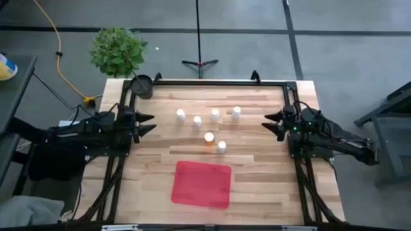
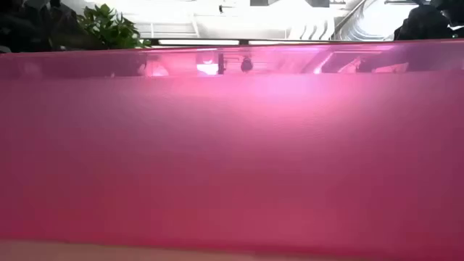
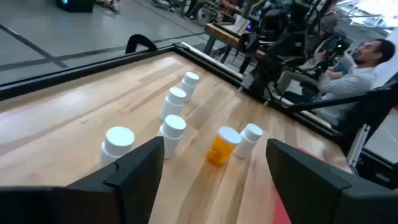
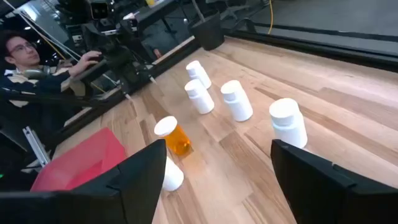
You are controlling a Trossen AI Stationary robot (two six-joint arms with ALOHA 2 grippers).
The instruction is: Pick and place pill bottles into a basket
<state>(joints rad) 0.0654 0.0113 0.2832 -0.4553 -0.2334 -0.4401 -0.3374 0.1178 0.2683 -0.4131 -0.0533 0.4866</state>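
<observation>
Several white-capped pill bottles stand upright on the wooden table. Four form a row (image 1: 197, 120) across its middle; an orange-bodied bottle (image 1: 209, 138) and a white one (image 1: 221, 147) stand nearer the basket (image 1: 202, 184). This flat red basket lies toward the near edge. My left gripper (image 1: 151, 124) hovers open at the table's left side, pointing at the row (image 3: 172, 134). My right gripper (image 1: 268, 122) hovers open at the right side, facing the row's other end (image 4: 289, 121). Neither has anything between its fingers.
A small dark round pot (image 1: 142, 85) stands at the far left corner, with a plant (image 1: 119, 51) growing out of it past the table edge. A black frame (image 1: 212, 81) borders the table. The basket's wall (image 2: 232, 159) fills the low view. A person (image 3: 367, 56) sits beyond the right side.
</observation>
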